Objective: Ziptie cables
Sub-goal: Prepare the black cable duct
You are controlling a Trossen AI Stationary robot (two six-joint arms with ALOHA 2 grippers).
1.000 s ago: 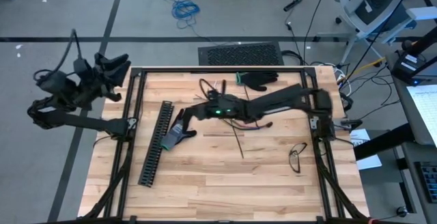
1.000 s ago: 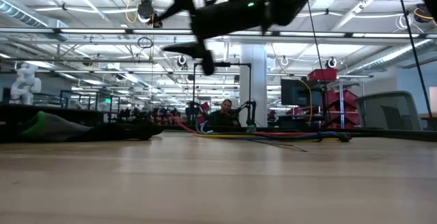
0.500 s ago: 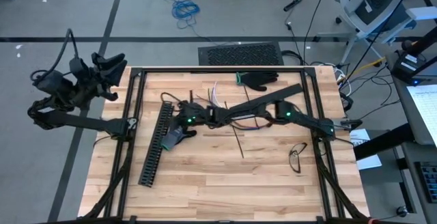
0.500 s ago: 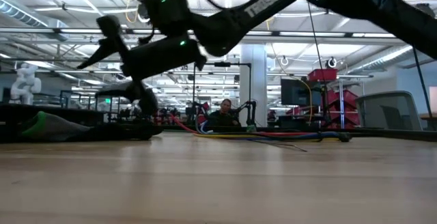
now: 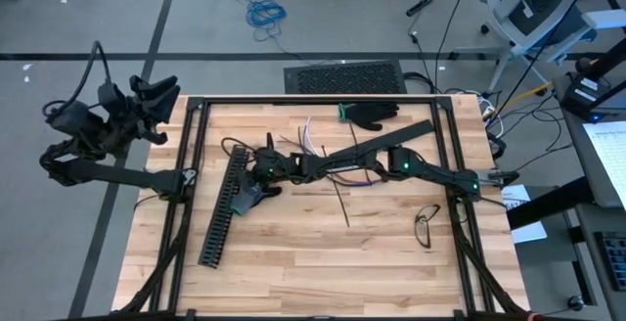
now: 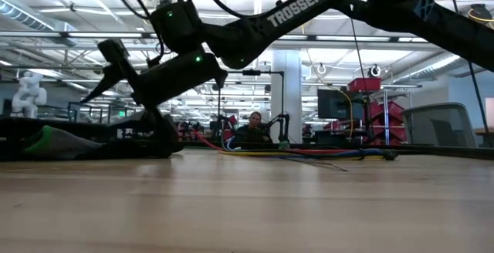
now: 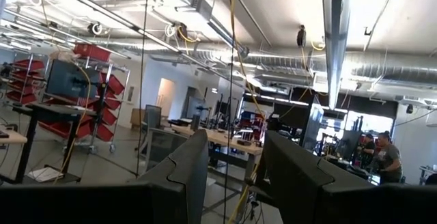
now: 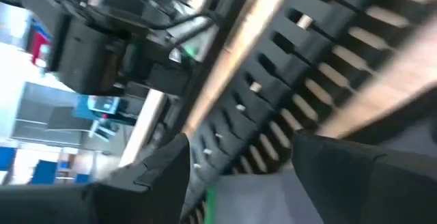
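The cables [image 5: 357,176] lie in a loose bundle on the wooden table's far middle, partly under my right arm; in the low view the cables [image 6: 293,154] run along the far edge. My right gripper [image 5: 244,176] reaches across to the far end of a long black slotted channel [image 5: 221,213]. In the right wrist view my right gripper [image 8: 239,159] is open, its fingers standing apart just above the channel [image 8: 307,60]. My left gripper [image 5: 155,98] waits off the table's far left corner; my left gripper [image 7: 235,176] is open, with nothing between its fingers.
A dark grey object [image 5: 249,196] lies beside the channel. A black glove [image 5: 372,114] sits at the far edge and a pair of glasses [image 5: 425,225] at the right. The table's nearest strip [image 5: 323,272] is bare wood. A black frame [image 5: 313,100] borders the table.
My right gripper has swung toward the table's left edge and down, tipping forward, from above the cables to the channel's far end. Its arm now lies stretched low across the cables. Most of this happened early; lately it has hardly moved.
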